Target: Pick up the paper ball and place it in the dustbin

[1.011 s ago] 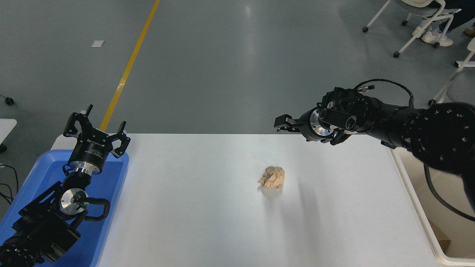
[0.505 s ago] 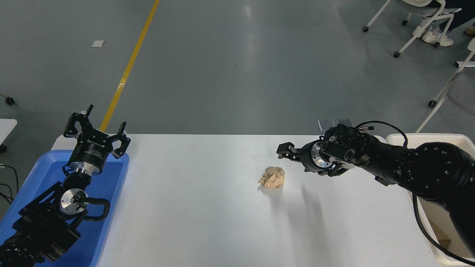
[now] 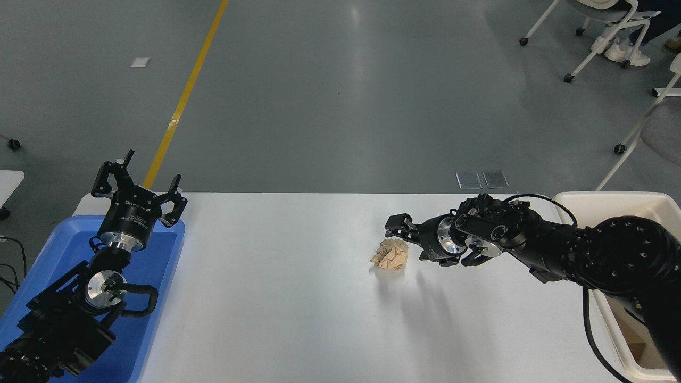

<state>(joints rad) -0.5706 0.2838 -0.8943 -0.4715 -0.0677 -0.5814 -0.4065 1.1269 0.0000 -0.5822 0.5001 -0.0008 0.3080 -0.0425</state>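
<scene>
White table (image 3: 276,319), blue tray (image 3: 159,255), yellow floor line (image 3: 186,96), white chairs (image 3: 601,32)

paper ball (image 3: 390,254) mid-table, dustbin (image 3: 606,200) right

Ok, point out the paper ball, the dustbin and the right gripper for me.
paper ball (image 3: 391,254), head view, middle of the crumpled wad.
dustbin (image 3: 612,198), head view, far rim.
right gripper (image 3: 400,230), head view, between its fingertips.
</scene>
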